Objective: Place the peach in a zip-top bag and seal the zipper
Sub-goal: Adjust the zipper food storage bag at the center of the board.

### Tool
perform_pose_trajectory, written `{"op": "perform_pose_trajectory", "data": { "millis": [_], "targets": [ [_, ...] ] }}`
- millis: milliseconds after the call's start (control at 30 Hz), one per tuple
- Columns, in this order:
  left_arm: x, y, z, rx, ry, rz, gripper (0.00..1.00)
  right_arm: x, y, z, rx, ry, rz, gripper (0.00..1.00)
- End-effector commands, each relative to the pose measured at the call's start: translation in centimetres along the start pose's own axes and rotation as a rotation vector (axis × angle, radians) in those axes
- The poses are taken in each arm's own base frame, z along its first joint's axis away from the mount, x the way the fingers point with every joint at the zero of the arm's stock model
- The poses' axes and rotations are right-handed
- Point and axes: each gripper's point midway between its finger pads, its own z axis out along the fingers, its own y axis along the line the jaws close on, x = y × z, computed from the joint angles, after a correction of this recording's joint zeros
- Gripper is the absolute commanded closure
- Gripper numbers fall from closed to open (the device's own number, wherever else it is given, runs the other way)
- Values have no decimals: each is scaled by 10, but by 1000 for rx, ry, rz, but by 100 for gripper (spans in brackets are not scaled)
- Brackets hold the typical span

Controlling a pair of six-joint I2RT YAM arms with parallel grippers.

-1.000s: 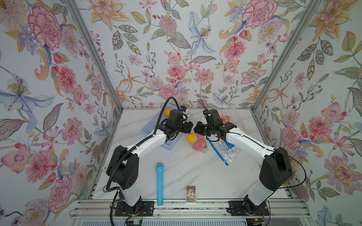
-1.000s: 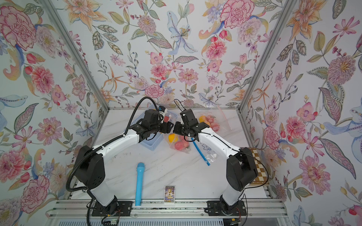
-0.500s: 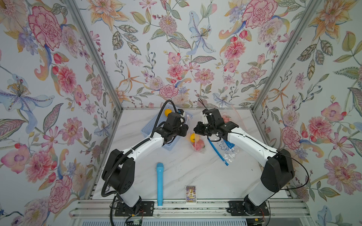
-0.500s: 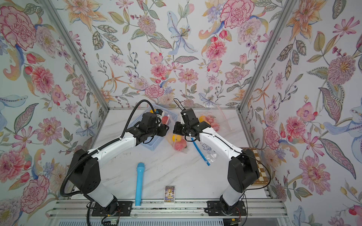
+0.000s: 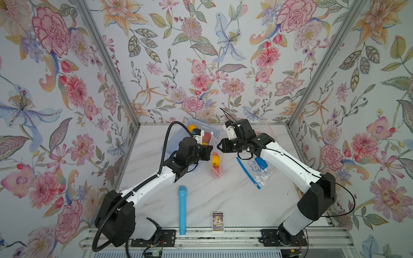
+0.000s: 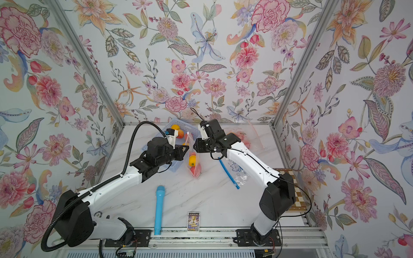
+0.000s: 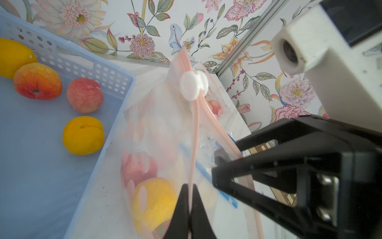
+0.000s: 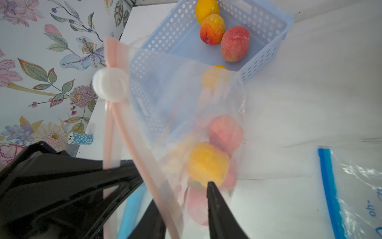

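A clear zip-top bag (image 5: pixel 216 166) (image 6: pixel 194 166) with a pink zipper stands upright on the table between my two grippers. Its white slider (image 7: pixel 193 85) (image 8: pixel 110 84) sits at the far end of the zipper. Inside the bag lie a pink peach (image 8: pixel 225 132) (image 7: pixel 138 167) and a yellow fruit (image 8: pixel 207 163) (image 7: pixel 155 202). My left gripper (image 5: pixel 211 148) (image 7: pixel 189 186) is shut on the pink zipper strip. My right gripper (image 5: pixel 219 146) (image 8: pixel 182 193) faces it, open, with the bag's zipper edge running between its jaws.
A blue perforated basket (image 5: pixel 176 140) (image 7: pixel 68 62) holding several fruits stands behind the left gripper. A blue-zippered bag (image 5: pixel 257 169) lies under the right arm. A blue cylinder (image 5: pixel 182 210) and a small card (image 5: pixel 217 221) lie near the front edge. Another bag with fruit (image 6: pixel 245 138) lies at the back right.
My left gripper has shut on the bag's zipper strip. My right gripper, shut before, has opened. The bag now stands narrower and more upright between them.
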Motion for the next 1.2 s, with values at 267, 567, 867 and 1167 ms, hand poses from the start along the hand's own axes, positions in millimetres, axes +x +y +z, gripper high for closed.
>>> {"op": "perform_pose_trajectory", "data": {
  "millis": [267,567,867,1167],
  "targets": [
    [-11,-11,15,87,-75,-136,91,33,25,-5,136,-12,-151,40],
    [-14,-7,19,68,-85,-145,90,43,36,-10,171,-102,-145,28],
    [-21,-3,19,50,-103,-150,89,50,50,-15,73,-207,-44,27],
    [-22,-6,22,69,-103,-156,85,59,24,-2,196,-214,-19,33]
  ]
}}
